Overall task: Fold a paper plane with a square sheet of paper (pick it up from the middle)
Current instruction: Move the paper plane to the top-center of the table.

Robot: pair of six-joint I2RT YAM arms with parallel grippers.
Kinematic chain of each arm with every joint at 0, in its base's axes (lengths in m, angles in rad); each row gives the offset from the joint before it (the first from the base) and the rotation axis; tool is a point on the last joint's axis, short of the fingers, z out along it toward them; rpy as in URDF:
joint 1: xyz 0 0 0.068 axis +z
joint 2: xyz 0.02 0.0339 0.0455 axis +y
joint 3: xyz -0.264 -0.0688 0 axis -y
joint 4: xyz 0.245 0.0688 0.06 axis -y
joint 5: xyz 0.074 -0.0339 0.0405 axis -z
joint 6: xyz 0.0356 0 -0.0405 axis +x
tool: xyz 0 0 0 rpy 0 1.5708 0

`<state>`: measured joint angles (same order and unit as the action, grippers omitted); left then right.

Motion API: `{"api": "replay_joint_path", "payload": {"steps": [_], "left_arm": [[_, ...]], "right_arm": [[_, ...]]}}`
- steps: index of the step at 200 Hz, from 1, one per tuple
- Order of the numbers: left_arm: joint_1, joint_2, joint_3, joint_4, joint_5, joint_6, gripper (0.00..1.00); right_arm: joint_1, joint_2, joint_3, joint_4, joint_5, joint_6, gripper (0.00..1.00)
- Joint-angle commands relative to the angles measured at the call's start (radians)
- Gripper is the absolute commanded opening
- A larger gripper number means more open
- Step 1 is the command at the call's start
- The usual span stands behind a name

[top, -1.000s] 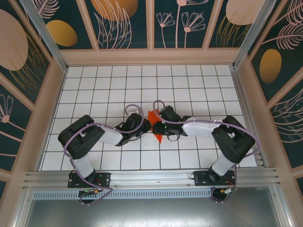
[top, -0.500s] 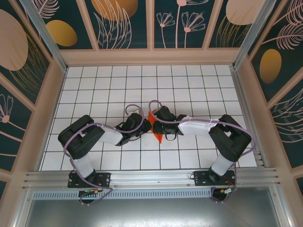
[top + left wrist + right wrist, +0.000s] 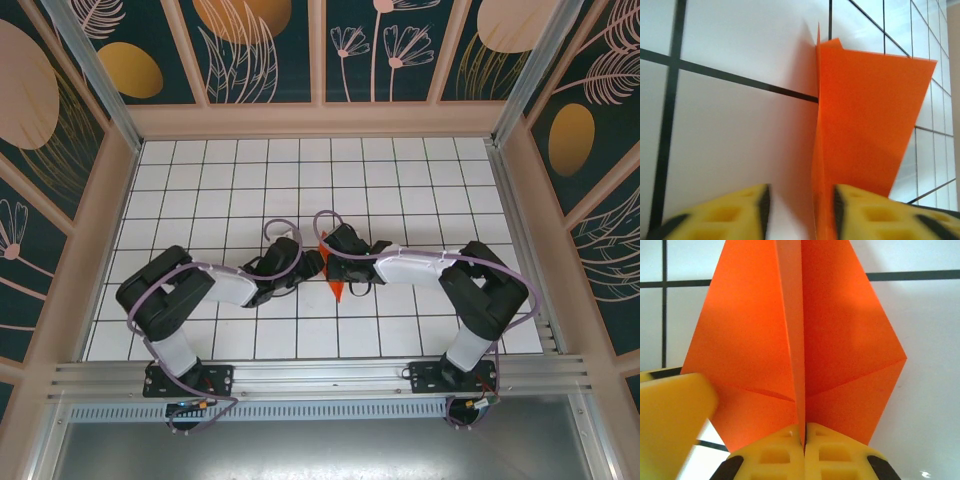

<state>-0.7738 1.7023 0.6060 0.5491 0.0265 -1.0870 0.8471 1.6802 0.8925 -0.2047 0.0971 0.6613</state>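
Note:
The orange-red paper plane point(image 3: 840, 340) is a pointed dart with a centre crease, held just above the white tiles. My right gripper point(image 3: 804, 440) is shut on that raised centre fold, with both wings spreading out to either side. In the left wrist view the paper plane point(image 3: 865, 110) stands on edge between the yellow fingers point(image 3: 880, 212) of my left gripper point(image 3: 800, 212), which is open, the fold lying close to the right finger. From above, both grippers meet at mid-table: left gripper point(image 3: 314, 263), right gripper point(image 3: 331, 262), and the paper plane point(image 3: 337, 288) pokes out below them.
The left gripper's yellow finger point(image 3: 670, 425) sits at the left edge of the right wrist view, beside the plane's wing. The white gridded table point(image 3: 200, 180) is enclosed on three sides by tall walls point(image 3: 320, 120). Both arms reach in from the near edge.
Both grippers have stayed close together at the middle. The paper looks narrower from above, with less orange showing between them than a second ago.

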Motion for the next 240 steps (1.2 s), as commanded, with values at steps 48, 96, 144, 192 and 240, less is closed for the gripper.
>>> {"api": "replay_joint_path", "payload": {"steps": [48,96,144,192,240], "left_arm": [[0.031,-0.202,0.016,-0.316,-0.230,0.010,0.92],[0.035,-0.221,0.012,-0.372,-0.275,-0.002,0.99],[0.035,-0.209,0.012,-0.383,-0.275,-0.010,0.98],[0.036,-0.205,0.018,-0.391,-0.277,-0.004,0.98],[0.037,-0.205,0.027,-0.408,-0.279,0.005,0.99]], "right_arm": [[-0.063,-0.019,0.006,-0.090,0.081,-0.044,0.03],[-0.071,0.046,0.033,-0.075,0.071,-0.051,0.11],[-0.070,0.069,0.040,-0.069,0.062,-0.036,0.18],[-0.070,0.083,0.040,-0.071,0.070,-0.020,0.15],[-0.074,0.074,0.064,-0.082,0.110,-0.030,0.05]]}}
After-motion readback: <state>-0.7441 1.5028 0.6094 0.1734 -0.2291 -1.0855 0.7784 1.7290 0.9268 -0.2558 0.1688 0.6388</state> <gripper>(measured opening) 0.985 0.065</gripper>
